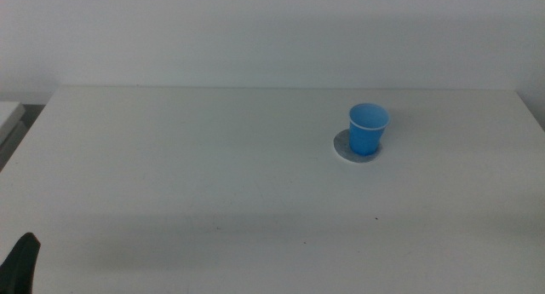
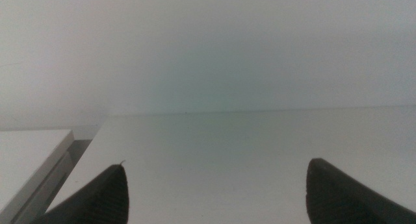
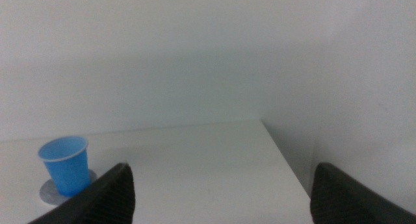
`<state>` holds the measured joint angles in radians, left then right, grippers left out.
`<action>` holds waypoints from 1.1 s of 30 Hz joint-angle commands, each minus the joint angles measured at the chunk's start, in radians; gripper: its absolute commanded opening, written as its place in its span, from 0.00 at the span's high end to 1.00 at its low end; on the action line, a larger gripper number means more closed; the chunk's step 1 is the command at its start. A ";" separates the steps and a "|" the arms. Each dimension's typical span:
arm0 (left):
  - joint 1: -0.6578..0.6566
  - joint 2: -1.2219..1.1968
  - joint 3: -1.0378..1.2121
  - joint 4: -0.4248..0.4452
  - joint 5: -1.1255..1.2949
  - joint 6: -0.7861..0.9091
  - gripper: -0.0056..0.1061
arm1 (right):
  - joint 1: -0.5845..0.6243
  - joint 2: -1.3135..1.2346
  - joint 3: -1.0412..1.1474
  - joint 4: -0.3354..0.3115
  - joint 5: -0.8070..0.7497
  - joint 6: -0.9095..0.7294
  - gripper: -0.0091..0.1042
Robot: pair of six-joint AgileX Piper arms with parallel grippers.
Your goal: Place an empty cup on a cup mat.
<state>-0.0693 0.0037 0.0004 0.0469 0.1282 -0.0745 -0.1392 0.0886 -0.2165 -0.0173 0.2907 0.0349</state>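
Observation:
The blue cup point(image 1: 368, 129) stands upright on the grey cup mat point(image 1: 345, 147) at the right of the table's middle. It looks empty. Both show in the right wrist view, the cup point(image 3: 65, 165) on the mat point(image 3: 47, 191), well beyond my right gripper point(image 3: 218, 195), which is open and empty. My left gripper point(image 2: 214, 195) is open and empty over bare table; only a dark tip of it point(image 1: 21, 262) shows at the bottom left corner of the middle view. The right arm is out of the middle view.
The white table point(image 1: 213, 183) has its far edge against a pale wall. A lighter surface point(image 1: 8, 115) adjoins the table's left edge, with a dark gap between; it also shows in the left wrist view point(image 2: 29, 159). The table's right edge point(image 3: 286, 160) shows in the right wrist view.

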 commanded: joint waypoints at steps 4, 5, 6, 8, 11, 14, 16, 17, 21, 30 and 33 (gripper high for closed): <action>-0.001 -0.004 0.000 -0.002 -0.013 -0.003 0.11 | -0.008 -0.075 0.016 -0.001 0.092 -0.009 0.10; -0.001 -0.004 0.000 -0.002 -0.013 -0.003 0.11 | -0.008 -0.082 0.016 -0.001 0.129 -0.009 0.10; -0.001 -0.004 0.000 -0.002 -0.013 -0.003 0.11 | -0.008 -0.085 0.016 0.001 0.166 -0.009 0.10; -0.001 -0.004 0.000 -0.002 -0.013 -0.003 0.11 | 0.005 -0.087 0.016 0.004 0.214 -0.009 0.10; -0.001 -0.004 0.000 -0.002 -0.013 -0.003 0.11 | 0.023 -0.087 0.016 0.006 0.214 -0.009 0.10; -0.001 -0.004 0.000 -0.002 -0.013 -0.003 0.11 | 0.030 -0.087 0.016 0.003 0.210 -0.035 0.10; -0.001 -0.004 0.000 -0.002 -0.013 -0.003 0.11 | 0.034 -0.087 0.016 0.006 0.215 -0.044 0.10; -0.001 -0.004 0.000 -0.002 -0.013 -0.003 0.11 | 0.039 -0.087 0.016 0.004 0.215 -0.035 0.10; -0.001 -0.004 0.000 -0.002 -0.013 -0.003 0.11 | 0.061 -0.087 0.016 -0.026 0.217 -0.035 0.10; -0.001 -0.004 0.000 -0.002 -0.013 -0.003 0.11 | 0.063 -0.087 0.016 -0.058 0.221 -0.007 0.10; -0.001 -0.004 0.000 -0.002 -0.013 -0.003 0.11 | 0.063 -0.087 0.016 -0.063 0.217 -0.007 0.10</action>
<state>-0.0693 0.0037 0.0004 0.0469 0.1282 -0.0745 -0.0797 0.0059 -0.2037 -0.0696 0.5131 0.0282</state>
